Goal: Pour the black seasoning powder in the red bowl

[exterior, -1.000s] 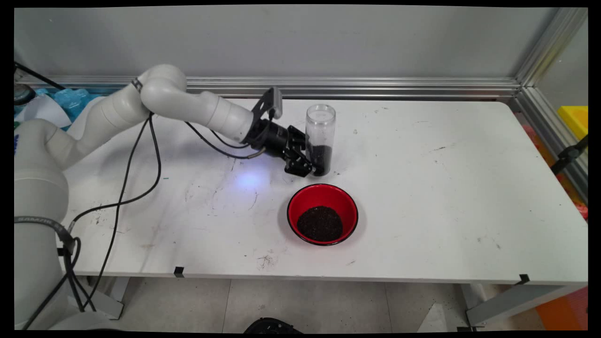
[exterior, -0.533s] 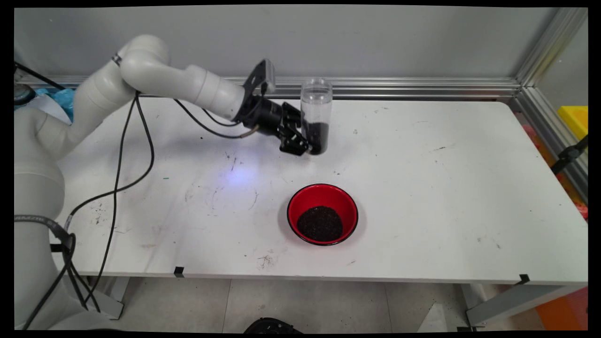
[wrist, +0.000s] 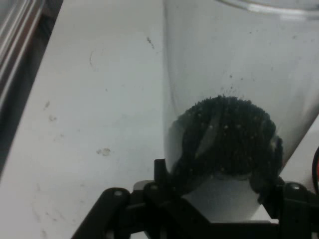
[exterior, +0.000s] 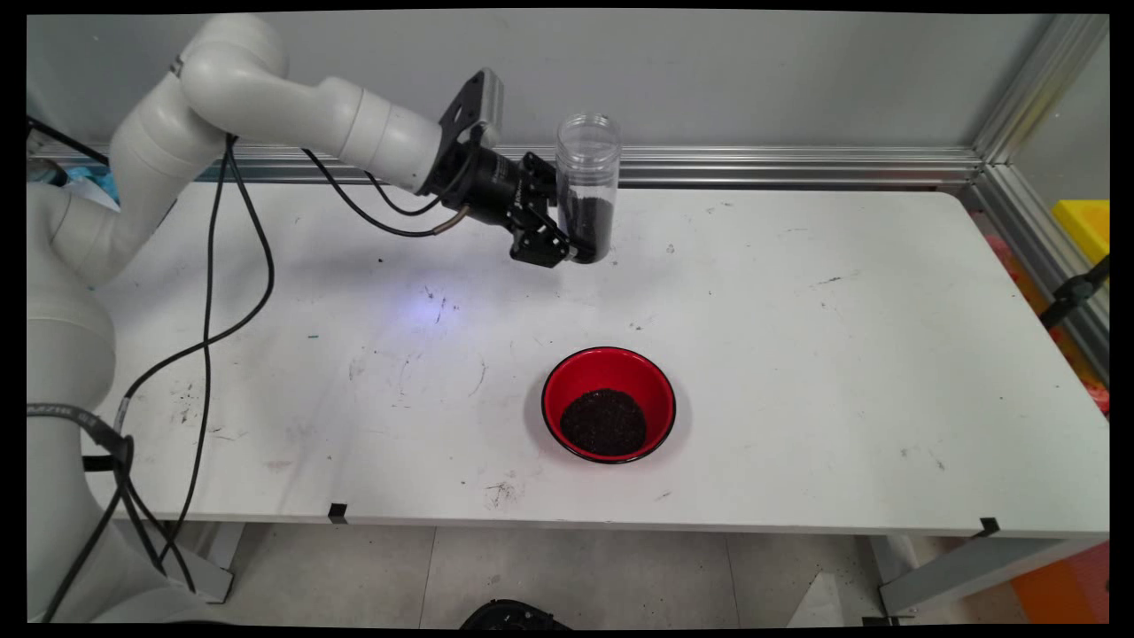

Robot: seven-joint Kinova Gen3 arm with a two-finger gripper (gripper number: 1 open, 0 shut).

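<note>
Bowl [exterior: 609, 404], red and holding dark grains, sits near the bench's [exterior: 842, 372] front edge. Farther back and slightly left, the claw [exterior: 576, 244] [wrist: 219, 186] is closed around the lower part of a clear jar [exterior: 586, 186] [wrist: 239, 89], upright and lifted clear above the bench. Dark grains [exterior: 588, 221] [wrist: 227, 134] fill the jar's bottom third.
</note>
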